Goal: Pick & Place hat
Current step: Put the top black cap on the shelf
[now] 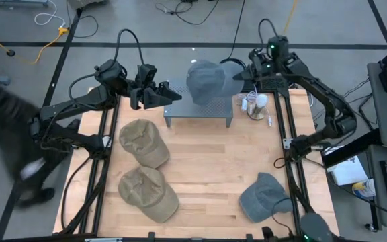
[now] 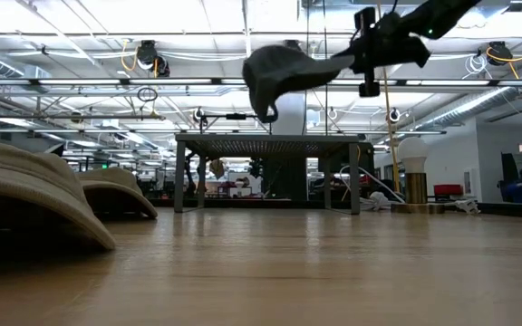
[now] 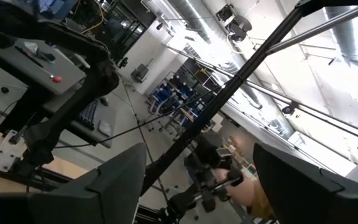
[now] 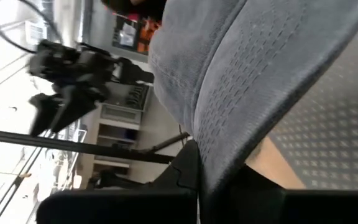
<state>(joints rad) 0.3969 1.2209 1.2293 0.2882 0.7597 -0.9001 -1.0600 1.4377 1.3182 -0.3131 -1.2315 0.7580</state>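
**Four hats, one held over the rack**

Four hats show from above. At twelve o'clock the right gripper (image 1: 237,75) is clenched on the brim of a grey hat (image 1: 209,81), holding it in the air above the small metal rack (image 1: 199,111). Two tan hats (image 1: 144,142) lie at eight o'clock on the wooden table (image 1: 207,168), and another grey hat (image 1: 264,197) at five. The left gripper (image 1: 158,94) hangs at eleven o'clock, fingers (image 3: 114,183) spread, grasping nothing.
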